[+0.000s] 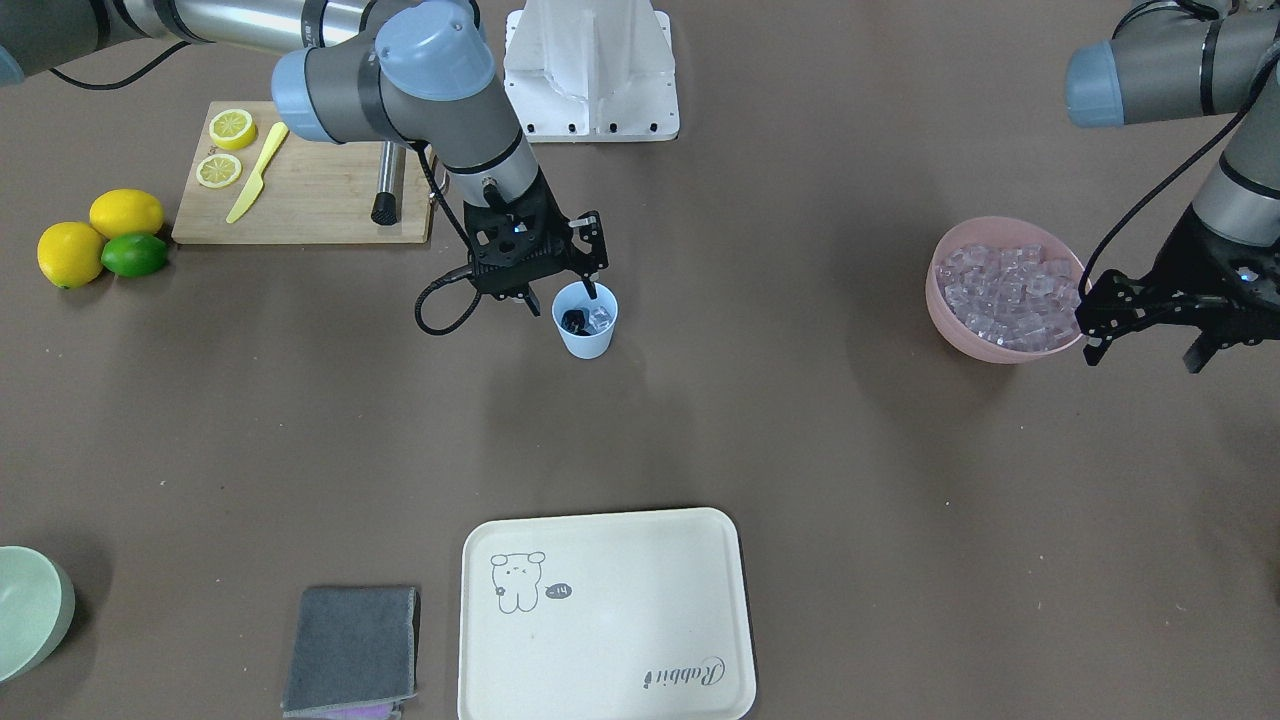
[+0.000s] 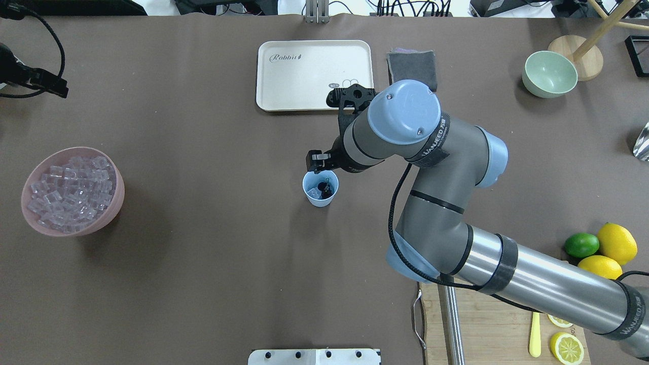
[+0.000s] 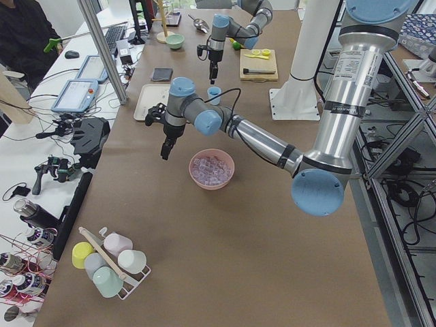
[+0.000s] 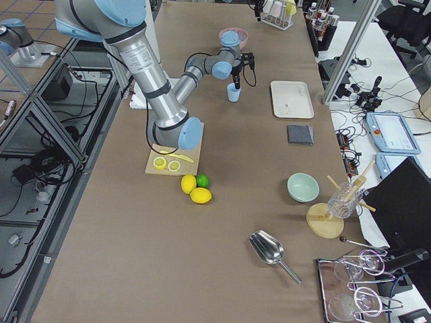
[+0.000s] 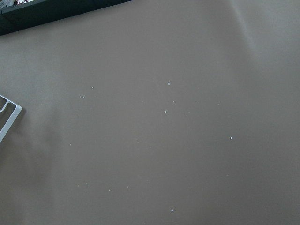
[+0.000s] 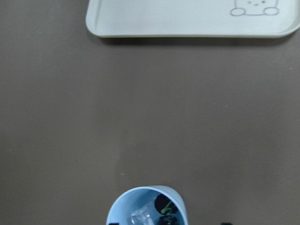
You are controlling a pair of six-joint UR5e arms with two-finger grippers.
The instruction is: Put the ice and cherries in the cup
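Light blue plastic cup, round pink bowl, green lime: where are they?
light blue plastic cup (image 1: 587, 342), front-facing view, its outer wall.
round pink bowl (image 1: 955, 335), front-facing view, its outer wall.
green lime (image 1: 134, 255), front-facing view, its middle.

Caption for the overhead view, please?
Right arm poised over the light blue cup, which holds ice and cherries.

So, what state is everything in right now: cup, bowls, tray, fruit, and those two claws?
cup: upright, ice and cherries inside.
pink bowl: upright, heaped with ice.
green bowl: upright, empty.
tray: flat, nothing on it.
lemon halves: cut, face up on the board.
whole lemons and lime: uncut.
right gripper: open, above the cup.
left gripper: open, empty, beside the pink bowl.
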